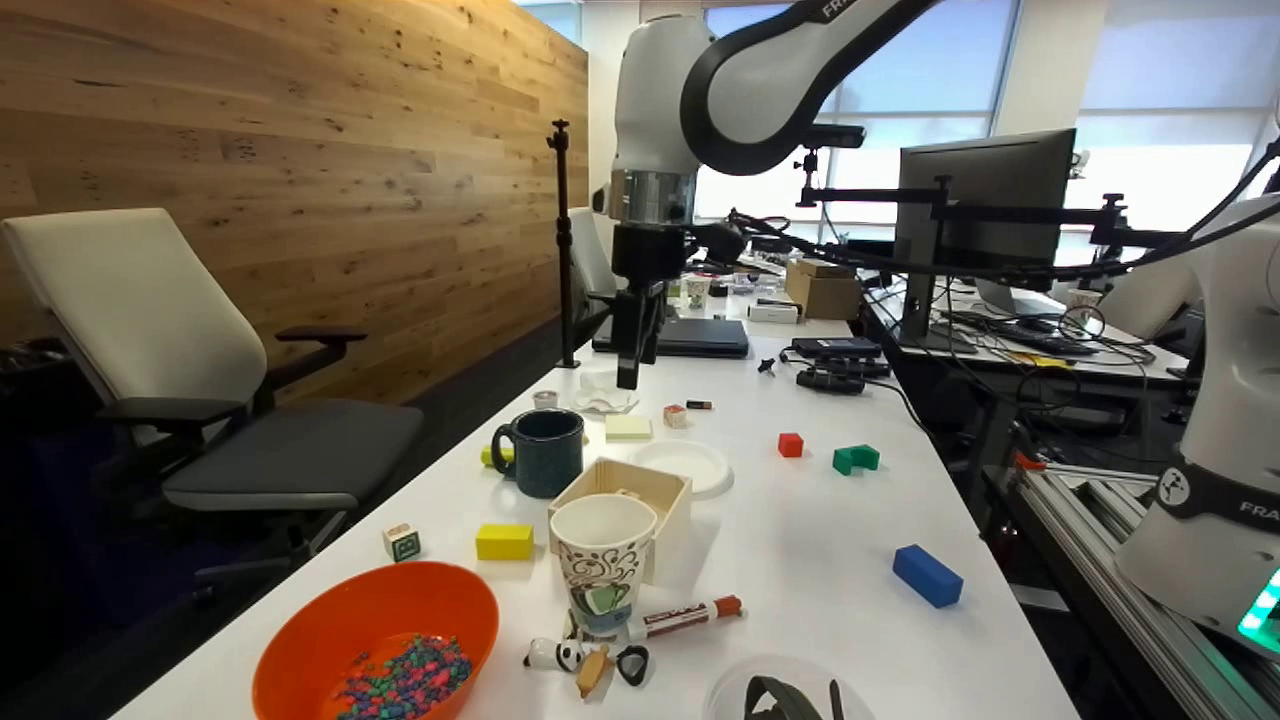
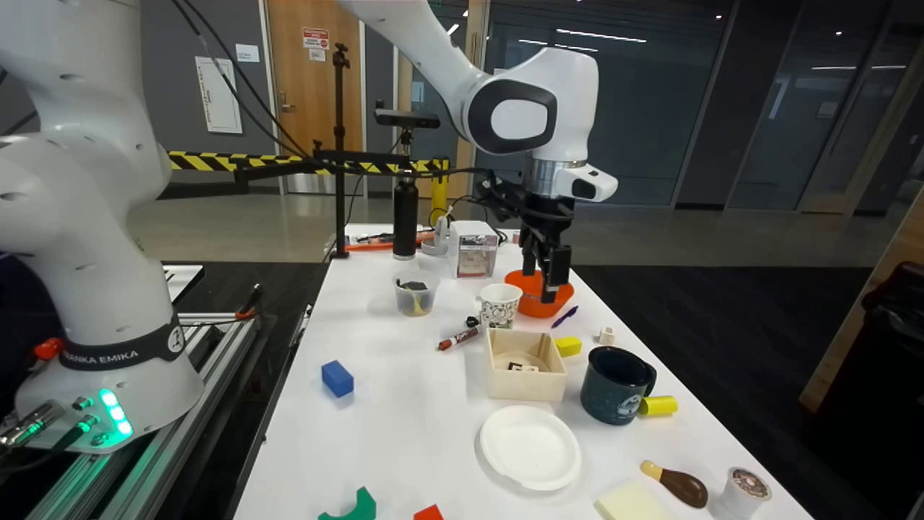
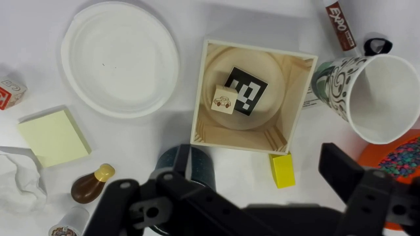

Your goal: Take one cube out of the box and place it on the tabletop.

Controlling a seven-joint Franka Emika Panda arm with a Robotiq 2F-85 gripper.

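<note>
A pale wooden box (image 3: pixel 241 149) stands open on the white tabletop (image 1: pixel 790 550); it also shows in both exterior views (image 1: pixel 672 535) (image 2: pixel 525 386). Inside it, a small wooden cube (image 3: pixel 224 100) with a car picture lies partly over a black-and-white patterned square (image 3: pixel 252 93). The box walls mostly hide these contents in the exterior views. My gripper (image 3: pixel 257 159) is open and empty, pointing down. In both exterior views, the gripper (image 1: pixel 638 374) (image 2: pixel 541 284) is well above the tabletop. In the wrist view, the fingers appear below the box's edge, one over the dark mug and the other to the right of the yellow block.
A paper cup (image 1: pixel 603 560), a dark mug (image 2: pixel 617 386) and a yellow block (image 3: pixel 283 170) stand close round the box. A white plate (image 3: pixel 119 60) lies beside it. An orange bowl (image 1: pixel 300 640), a marker (image 1: pixel 690 618) and a blue block (image 2: pixel 337 378) are farther off.
</note>
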